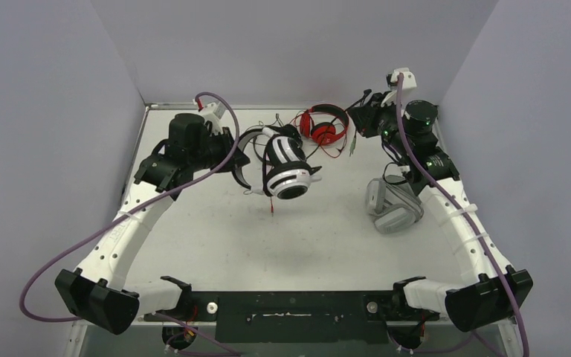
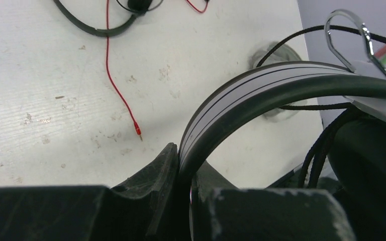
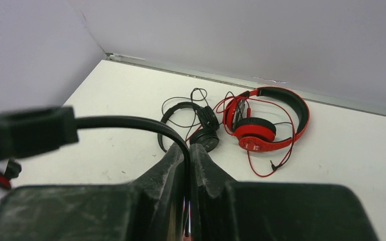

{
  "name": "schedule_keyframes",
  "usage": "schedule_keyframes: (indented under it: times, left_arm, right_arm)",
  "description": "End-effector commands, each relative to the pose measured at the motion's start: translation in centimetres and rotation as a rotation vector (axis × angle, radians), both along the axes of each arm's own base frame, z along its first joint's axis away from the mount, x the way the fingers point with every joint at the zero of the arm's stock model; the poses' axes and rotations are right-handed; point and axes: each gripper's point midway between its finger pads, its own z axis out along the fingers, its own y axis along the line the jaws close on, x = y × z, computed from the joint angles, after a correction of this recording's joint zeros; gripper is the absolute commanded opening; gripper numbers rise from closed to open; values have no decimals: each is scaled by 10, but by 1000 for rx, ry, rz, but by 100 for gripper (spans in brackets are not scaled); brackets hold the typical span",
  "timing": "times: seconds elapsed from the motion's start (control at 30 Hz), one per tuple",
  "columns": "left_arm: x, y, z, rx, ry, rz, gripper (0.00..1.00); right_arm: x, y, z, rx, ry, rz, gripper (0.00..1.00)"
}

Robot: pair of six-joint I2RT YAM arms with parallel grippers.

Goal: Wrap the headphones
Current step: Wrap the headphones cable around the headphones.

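My left pincer (image 2: 183,170) clamps the white-and-black headphones' (image 2: 261,85) band; my right pincer (image 3: 187,155) nips a thin black cable (image 3: 125,122). Overhead shows four sets; my right wrist shows only two, slim black headphones (image 3: 204,135) beside red headphones (image 3: 254,135).

The worktop (image 1: 215,238) was white and flat. Up close, it had little grey specks and scuff marks (image 2: 35,119) on it. Three plain, pale grey-purple walls stood around it: the back wall (image 1: 282,44) at 12 o'clock, one side wall (image 1: 44,111) at 9 o'clock and the other side wall (image 1: 543,89) at 3 o'clock. A thin silver strip (image 3: 191,76) ran along the far edge, where the worktop met the back wall. At 6 o'clock a flat black plate (image 1: 290,318) lay along the near edge, with a small white knob (image 1: 211,306) near one end and a second white knob (image 1: 372,306) near the other.
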Motion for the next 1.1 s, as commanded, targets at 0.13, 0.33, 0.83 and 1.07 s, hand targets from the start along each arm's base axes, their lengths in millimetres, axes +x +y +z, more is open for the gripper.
schedule_keyframes:
  times: [0.13, 0.33, 0.83, 1.07]
  left_arm:
    - [68, 32, 88, -242, -162, 420, 0]
    - [100, 82, 95, -297, -117, 721, 0]
    - [131, 199, 16, 89, -58, 1138, 0]
    - [127, 204, -46, 259, 70, 1146, 0]
  right_arm:
    - [-51, 14, 1, -13, -66, 114, 0]
    - [-91, 49, -10, -57, -117, 213, 0]
    - [-153, 70, 35, -76, -249, 473, 0]
    - [-160, 74, 63, -61, -281, 516, 0]
